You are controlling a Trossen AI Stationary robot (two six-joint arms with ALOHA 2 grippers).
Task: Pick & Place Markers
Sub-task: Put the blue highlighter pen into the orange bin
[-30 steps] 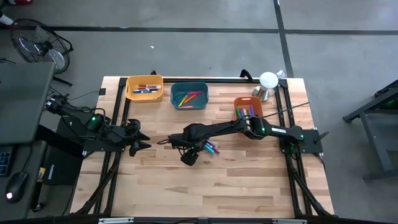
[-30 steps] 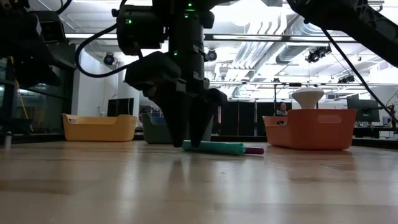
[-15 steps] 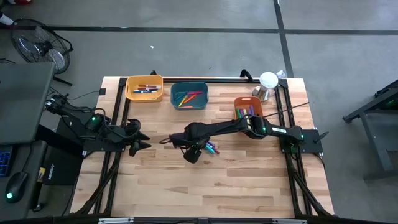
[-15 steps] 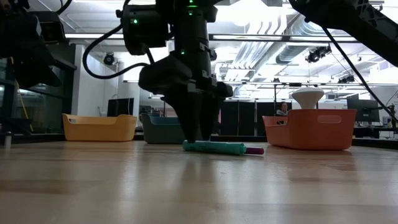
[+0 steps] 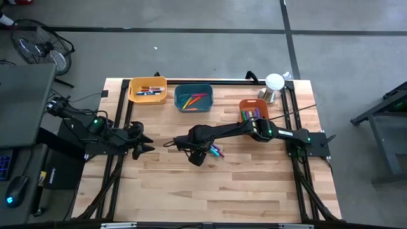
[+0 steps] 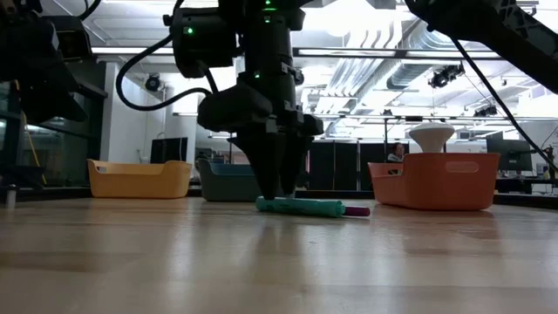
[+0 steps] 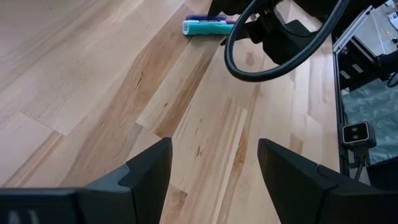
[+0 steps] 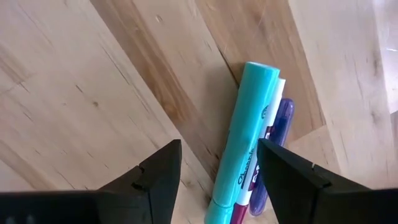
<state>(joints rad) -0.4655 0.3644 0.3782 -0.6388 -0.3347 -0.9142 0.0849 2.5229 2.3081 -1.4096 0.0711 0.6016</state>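
Three markers lie side by side on the wooden table near its middle: a teal marker (image 8: 245, 137), a white-and-maroon marker (image 8: 264, 140) and a purple marker (image 8: 278, 134). In the low view the teal marker (image 6: 301, 207) is in front. My right gripper (image 8: 217, 149) points down over the teal marker's near end, open, with one finger on either side of it. From the low view, my right gripper (image 6: 283, 190) has its fingertips just above the marker; no touch shows. My left gripper (image 5: 145, 144) waits open at the table's left, empty.
Along the far edge stand a yellow bin (image 5: 147, 90), a teal bin (image 5: 193, 98) and an orange bin (image 5: 253, 109), each with markers inside. A white mushroom-shaped object (image 5: 274, 86) stands at the far right. Bare wood stretches across the table's near half.
My right gripper has tipped from a slant to point straighter down. Its fingertips have moved slightly toward the table's far edge, still over the teal marker's end. The markers have stayed where they were.
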